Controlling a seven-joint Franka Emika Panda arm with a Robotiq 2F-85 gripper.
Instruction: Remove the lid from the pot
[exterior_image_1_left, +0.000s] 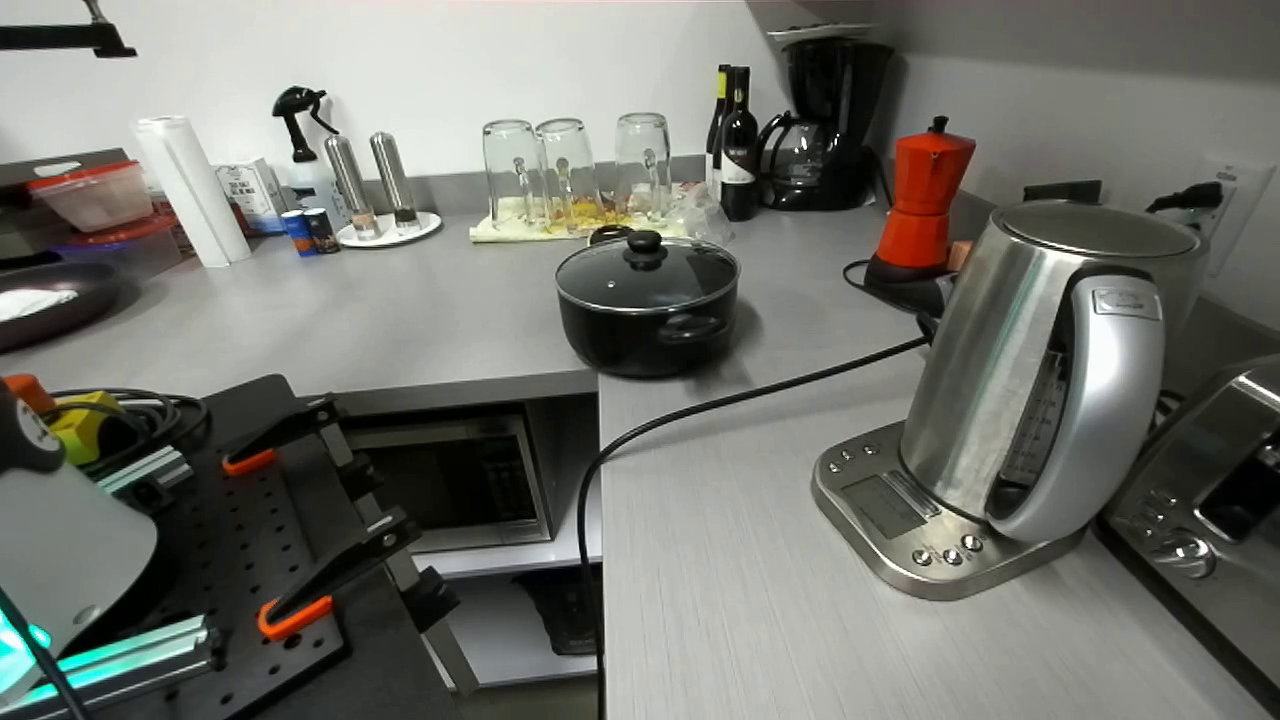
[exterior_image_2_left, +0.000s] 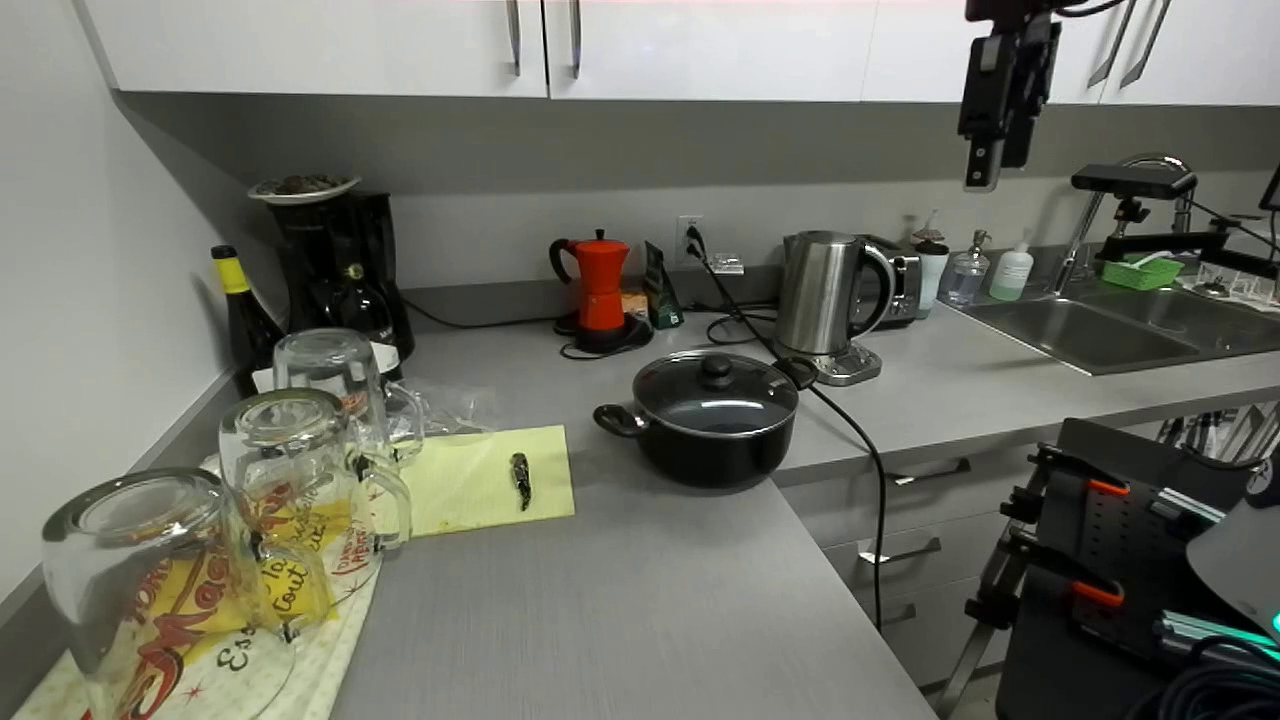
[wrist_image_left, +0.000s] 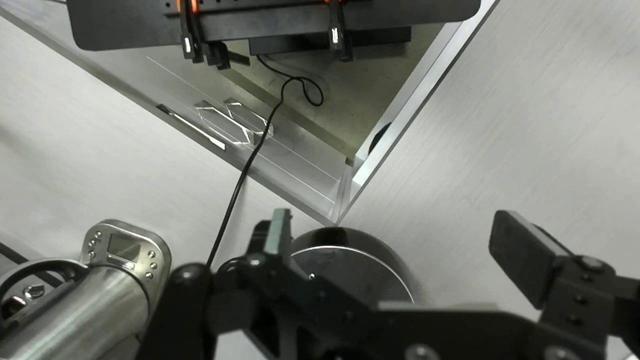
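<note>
The black pot (exterior_image_1_left: 645, 340) stands on the counter near its inner corner; it also shows in an exterior view (exterior_image_2_left: 715, 455). The dark glass lid (exterior_image_1_left: 690, 270) with a steel rim and black knob sits flat on the pot; the lid also shows in an exterior view (exterior_image_2_left: 690, 405). In the wrist view part of the lid (wrist_image_left: 350, 275) and pot (wrist_image_left: 345, 240) shows below my gripper, and the knob is hidden behind it. My gripper (wrist_image_left: 395, 232) is open and empty, its fingers wide apart. In an exterior view the gripper (exterior_image_2_left: 988, 180) hangs high above the counter, apart from the lid.
The steel kettle (exterior_image_1_left: 1040, 380) and its black cord (exterior_image_1_left: 770, 385) are near the pot. A red moka pot (exterior_image_2_left: 600, 285), coffee maker (exterior_image_1_left: 835, 110), wine bottles (exterior_image_1_left: 738, 150) and glass mugs (exterior_image_1_left: 565, 170) stand behind. A yellow sheet (exterior_image_2_left: 470, 480) lies beside the mugs.
</note>
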